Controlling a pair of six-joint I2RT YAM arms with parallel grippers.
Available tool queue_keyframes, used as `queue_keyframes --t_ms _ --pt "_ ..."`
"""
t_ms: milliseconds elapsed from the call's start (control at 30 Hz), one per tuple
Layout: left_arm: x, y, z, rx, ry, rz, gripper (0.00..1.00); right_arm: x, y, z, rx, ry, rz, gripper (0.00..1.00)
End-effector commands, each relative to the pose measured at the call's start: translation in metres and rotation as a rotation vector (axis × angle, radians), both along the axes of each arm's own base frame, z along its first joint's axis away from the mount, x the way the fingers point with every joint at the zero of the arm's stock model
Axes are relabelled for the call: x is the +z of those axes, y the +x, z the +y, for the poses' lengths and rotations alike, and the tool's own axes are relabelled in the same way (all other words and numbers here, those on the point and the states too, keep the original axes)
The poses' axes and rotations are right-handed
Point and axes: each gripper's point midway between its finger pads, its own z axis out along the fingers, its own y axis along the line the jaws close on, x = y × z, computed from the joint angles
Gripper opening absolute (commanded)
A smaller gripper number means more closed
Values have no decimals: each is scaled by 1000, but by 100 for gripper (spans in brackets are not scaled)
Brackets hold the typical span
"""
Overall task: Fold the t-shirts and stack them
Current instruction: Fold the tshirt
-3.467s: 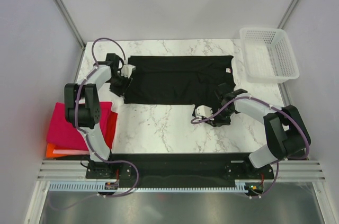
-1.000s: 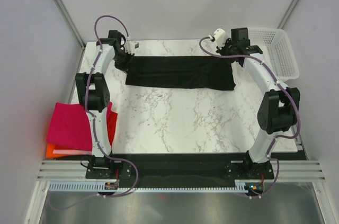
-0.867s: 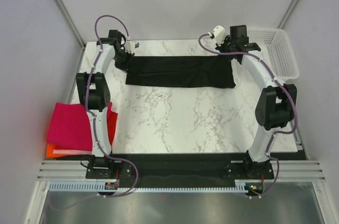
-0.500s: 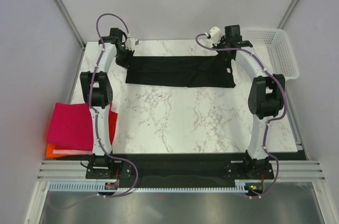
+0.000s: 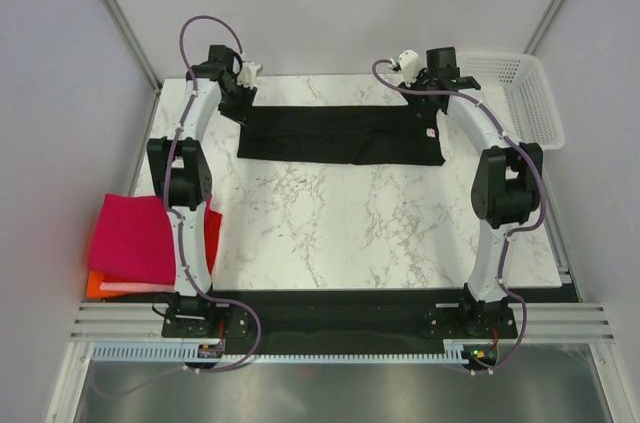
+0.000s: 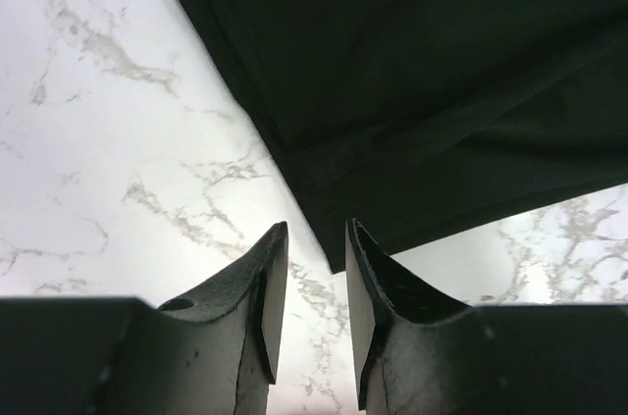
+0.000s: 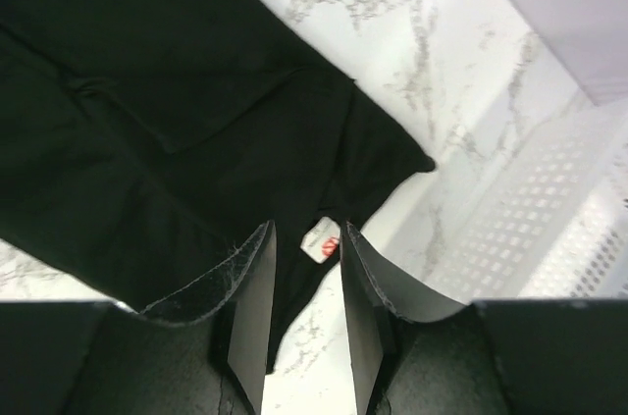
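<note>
The black t-shirt (image 5: 340,134) lies on the marble table (image 5: 330,223) at the back, folded into a long flat band. It also shows in the left wrist view (image 6: 422,72) and in the right wrist view (image 7: 147,130), with its white neck label (image 7: 327,241) between my fingers. My left gripper (image 5: 238,95) hangs open and empty above the band's far left corner (image 6: 312,238). My right gripper (image 5: 428,93) hangs open and empty above its far right end (image 7: 304,238). A magenta-pink folded shirt (image 5: 132,237) tops red (image 5: 212,233) and orange (image 5: 96,283) ones at the left edge.
A white plastic mesh basket (image 5: 510,98) stands at the back right corner, close to my right arm; its wall shows in the right wrist view (image 7: 549,209). Grey walls close in the table's back and sides.
3.5 s ago the shirt lay wider with both grippers at its near edge. Both arms carried that edge back, halving it into a band, then let go and lifted off slightly.
</note>
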Motion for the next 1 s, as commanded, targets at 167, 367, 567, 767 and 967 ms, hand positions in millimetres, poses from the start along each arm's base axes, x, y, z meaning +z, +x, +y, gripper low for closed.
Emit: queue_keyframes --t_ms 167,367,567,767,967 --pt "-29 -20 -48 -119 -55 87 28 -53 -31 31 108 98 199 41" --pt "-55 -29 -43 -132 -33 147 26 -73 -21 36 116 103 234 41" --pt "-86 -41 -34 -109 6 224 26 -84 -9 49 136 112 238 40" --pt "-89 -39 -32 -102 21 222 26 -85 10 70 156 134 206 40" --pt "-52 -21 -23 -78 68 120 26 -35 65 108 120 134 -19 40"
